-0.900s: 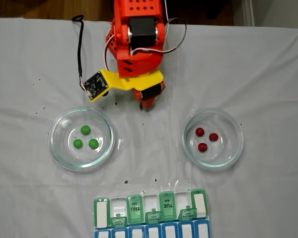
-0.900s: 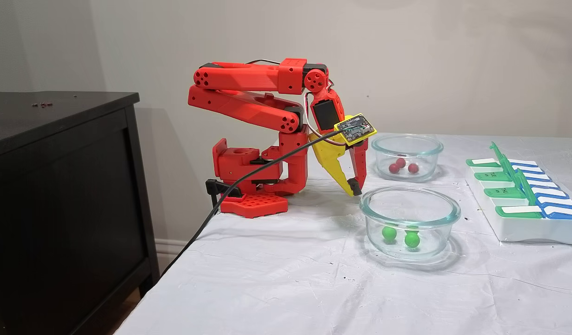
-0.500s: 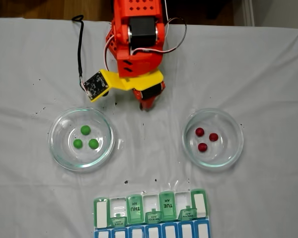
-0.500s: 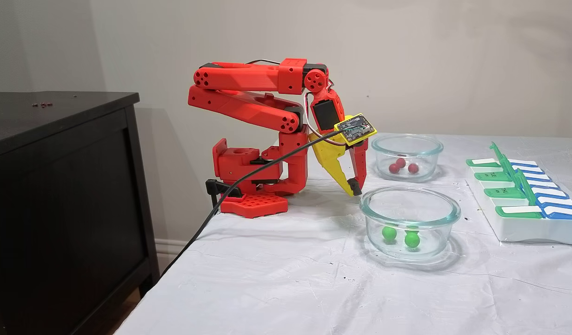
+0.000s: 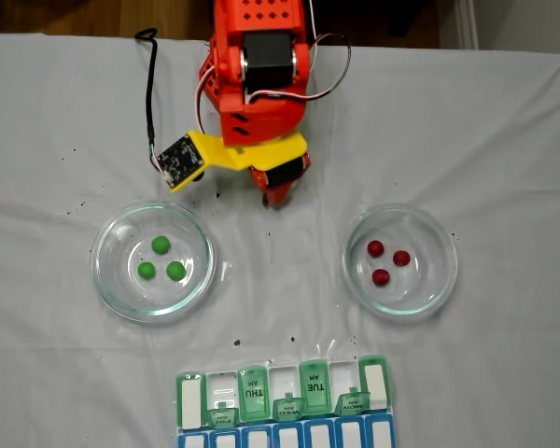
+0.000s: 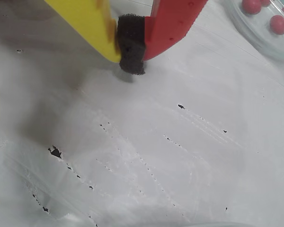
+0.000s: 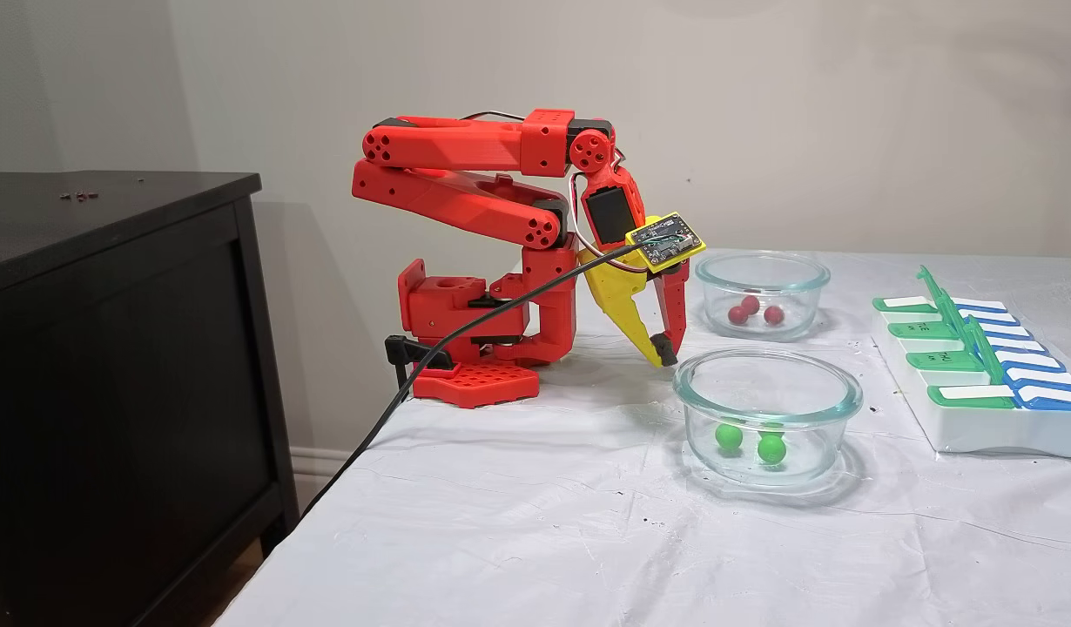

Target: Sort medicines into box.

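End effector (image 6: 131, 64) closed on nothing (foam pad pinched between the tips), poised just above the desk (image 6: 180, 156).

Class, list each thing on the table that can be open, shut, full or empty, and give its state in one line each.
tool: shut, holding nothing, just above the cloth.
left dish: holds three green balls.
right dish: holds three red balls.
pill organizer: some green lids raised, some flat; no balls seen inside.
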`<move>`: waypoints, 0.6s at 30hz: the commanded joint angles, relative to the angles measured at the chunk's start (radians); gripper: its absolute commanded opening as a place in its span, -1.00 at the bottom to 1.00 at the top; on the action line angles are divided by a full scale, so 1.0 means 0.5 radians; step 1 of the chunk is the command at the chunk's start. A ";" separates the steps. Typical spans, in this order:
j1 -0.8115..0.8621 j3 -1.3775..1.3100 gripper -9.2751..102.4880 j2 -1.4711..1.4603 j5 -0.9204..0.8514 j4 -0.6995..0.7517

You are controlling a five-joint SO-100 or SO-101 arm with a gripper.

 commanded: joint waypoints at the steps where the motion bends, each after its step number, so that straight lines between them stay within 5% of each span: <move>1: -0.006 -0.043 -0.84 0.049 -0.012 -0.009; 18: -0.160 -0.043 -0.84 0.049 -0.144 -0.012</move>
